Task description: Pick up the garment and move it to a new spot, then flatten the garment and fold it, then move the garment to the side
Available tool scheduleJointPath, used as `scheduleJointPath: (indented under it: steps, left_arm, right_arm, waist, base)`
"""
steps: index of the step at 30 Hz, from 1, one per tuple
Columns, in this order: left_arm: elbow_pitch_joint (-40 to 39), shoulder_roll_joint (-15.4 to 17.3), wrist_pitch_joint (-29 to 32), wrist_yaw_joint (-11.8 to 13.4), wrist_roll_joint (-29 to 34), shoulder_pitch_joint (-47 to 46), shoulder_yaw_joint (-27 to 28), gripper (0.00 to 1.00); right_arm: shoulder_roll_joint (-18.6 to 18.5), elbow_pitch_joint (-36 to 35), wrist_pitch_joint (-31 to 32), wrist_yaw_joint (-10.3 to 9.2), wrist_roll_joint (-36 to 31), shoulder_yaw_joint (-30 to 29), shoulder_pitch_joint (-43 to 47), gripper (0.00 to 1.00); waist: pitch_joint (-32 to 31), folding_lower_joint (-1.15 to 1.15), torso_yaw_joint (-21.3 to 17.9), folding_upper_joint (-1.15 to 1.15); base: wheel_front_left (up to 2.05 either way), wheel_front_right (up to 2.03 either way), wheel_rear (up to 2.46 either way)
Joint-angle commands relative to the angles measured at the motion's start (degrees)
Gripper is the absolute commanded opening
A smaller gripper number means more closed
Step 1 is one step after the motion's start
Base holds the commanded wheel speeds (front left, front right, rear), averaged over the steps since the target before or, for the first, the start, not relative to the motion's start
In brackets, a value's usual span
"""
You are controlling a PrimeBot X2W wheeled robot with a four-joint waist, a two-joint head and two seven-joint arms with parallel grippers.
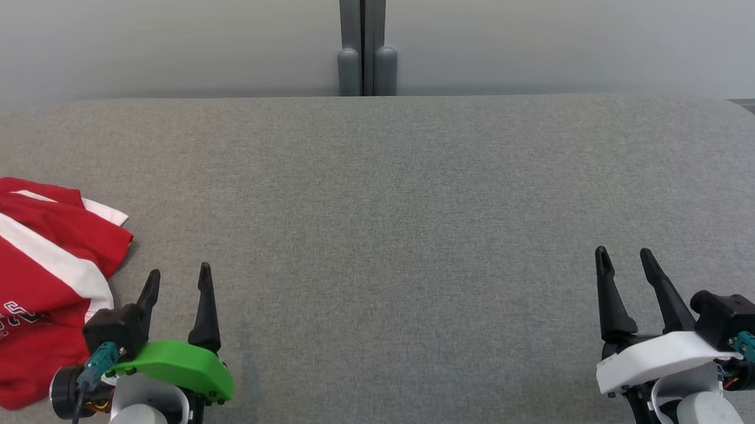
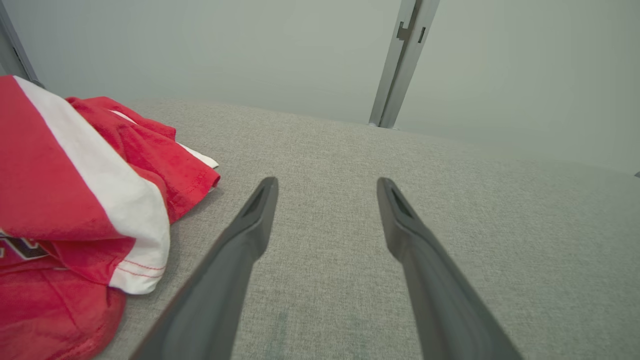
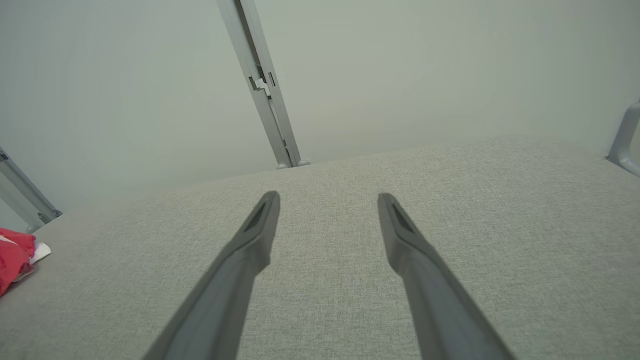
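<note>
Red shirt [image 1: 26, 282] at table [image 1: 384, 206] left edge, beside L gripper [image 1: 179, 271]; R gripper [image 1: 623, 251] by right edge; both wide open, empty.

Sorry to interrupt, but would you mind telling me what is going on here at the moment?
A two-armed robot faces a grey fabric surface. A crumpled red and white garment lies at its left side, untouched. The left gripper is open just beside it; the right gripper is open too, far off over bare fabric. Nothing is picked up yet.
</note>
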Motion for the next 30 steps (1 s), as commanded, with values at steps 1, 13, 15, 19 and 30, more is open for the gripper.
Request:
scheduleJointPath:
  steps: [1, 13, 15, 19, 30]
  left_arm:
    - [0.01, 0.39, -0.53, 0.35, 1.36, -1.48, -0.11, 1.0]
    - [-0.16, 0.34, -1.88, 1.98, 7.04, 0.18, -0.34, 1.0]
    - [-0.24, 0.33, -2.12, 2.48, 7.42, 0.67, -0.04, 1.0]
    - [0.21, 0.32, -2.55, 2.92, 8.38, 1.54, 0.25, 1.0]
    - [1.28, 0.37, -3.68, 3.97, 10.7, 2.22, -0.7, 1.0]
  right_arm:
    - [-0.18, -0.28, -0.59, 0.02, -1.31, -0.02, -1.12, 1.0]
    - [0.58, 1.02, -1.98, 0.02, -8.05, -2.22, -0.33, 1.0]
    - [0.7, 1.43, -2.26, 0.02, -9.15, -2.59, -0.16, 1.0]
    - [1.03, 3.04, -2.69, 0.02, -10.96, -3.05, 0.4, 1.0]
    - [1.32, 3.37, -3.75, 0.01, -14.97, -1.4, 1.57, 1.0]
  waist:
    - [0.07, 0.0, 0.0, 0.0]
    - [-0.09, 0.0, 0.22, 0.0]
    - [-0.19, 0.0, 0.3, 0.0]
    - [-0.36, 0.0, 0.64, 0.0]
    - [-0.27, 0.0, 6.73, 0.0]
  base:
    - [0.0, 0.0, 0.0]
    - [0.0, 0.0, 0.0]
    - [0.0, 0.0, 0.0]
    - [0.0, 0.0, 0.0]
    - [0.0, 0.0, 0.0]
